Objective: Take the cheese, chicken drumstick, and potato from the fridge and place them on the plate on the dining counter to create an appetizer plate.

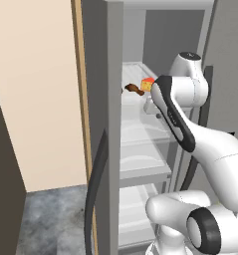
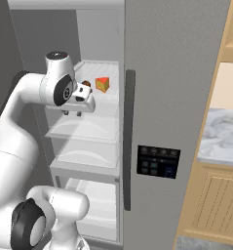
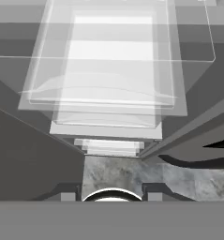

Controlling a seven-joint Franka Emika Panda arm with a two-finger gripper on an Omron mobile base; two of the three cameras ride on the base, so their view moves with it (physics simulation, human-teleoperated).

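- Two items, the cheese [image 2: 102,84] and the chicken drumstick [image 1: 134,89], lay on an upper shelf [image 2: 99,73] of the open fridge [image 2: 171,88].
- My gripper [image 2: 74,113] hung just before that shelf; it was open.
- Reaching in, I judged, risked knocking the drumstick backward.

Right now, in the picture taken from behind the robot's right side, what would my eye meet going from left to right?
The white arm, its gripper, the cheese on a shelf, the fridge door's dark handle, the black dispenser panel, then a marble-topped wood counter.
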